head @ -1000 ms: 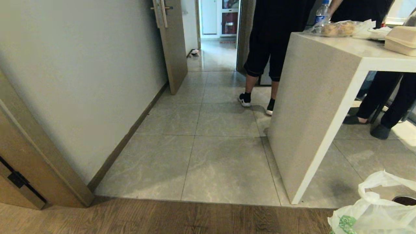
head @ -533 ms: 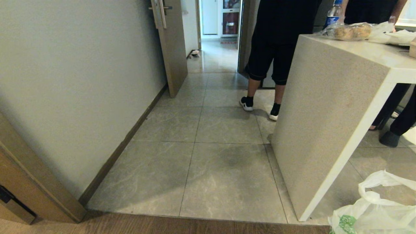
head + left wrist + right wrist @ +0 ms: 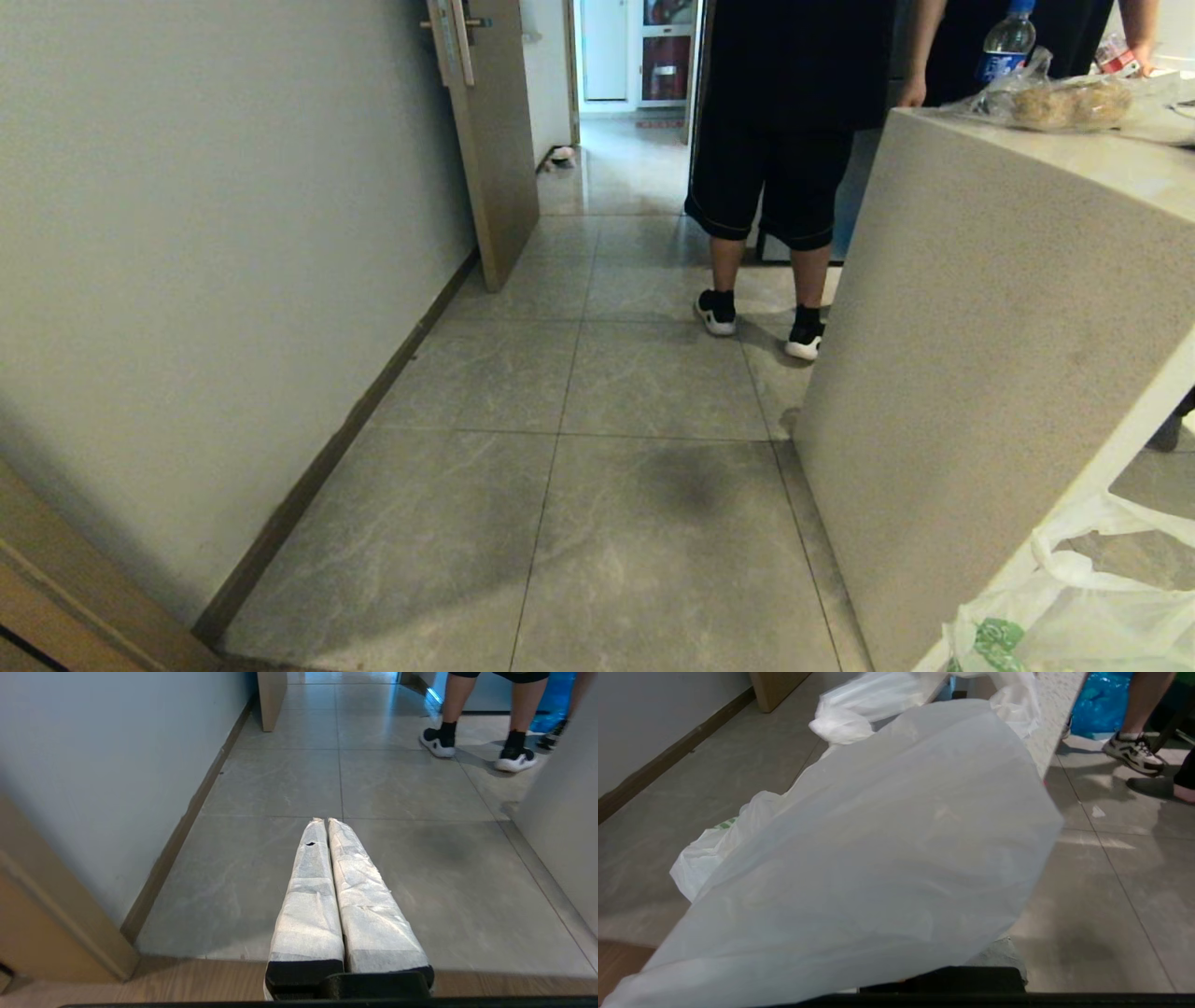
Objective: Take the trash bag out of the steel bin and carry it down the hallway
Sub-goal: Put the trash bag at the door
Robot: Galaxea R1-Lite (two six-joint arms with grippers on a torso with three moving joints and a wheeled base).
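Note:
The trash bag (image 3: 1074,616), thin translucent white plastic with a green print, hangs at the lower right of the head view. In the right wrist view the trash bag (image 3: 887,849) drapes over my right gripper, leaving only its dark base (image 3: 943,980) and a bit of one wrapped finger (image 3: 1011,954) visible. My left gripper (image 3: 325,820) is shut with nothing in it, its white-wrapped fingers pointing level along the hallway floor (image 3: 597,392) of grey marbled tiles. The steel bin is out of view.
A person in black shorts (image 3: 775,187) stands ahead on the right beside a pale stone counter (image 3: 980,327) holding bagged bread (image 3: 1064,101) and a bottle (image 3: 1006,42). A grey wall (image 3: 233,233) runs along the left to a brown door (image 3: 495,140). Other feet (image 3: 1134,753) and a blue bag (image 3: 1097,709) lie beyond the counter.
The whole head view has shifted: the camera has moved forward over the wooden floor towards the tiles, so counter and person loom nearer. The trash bag stays at the lower right corner.

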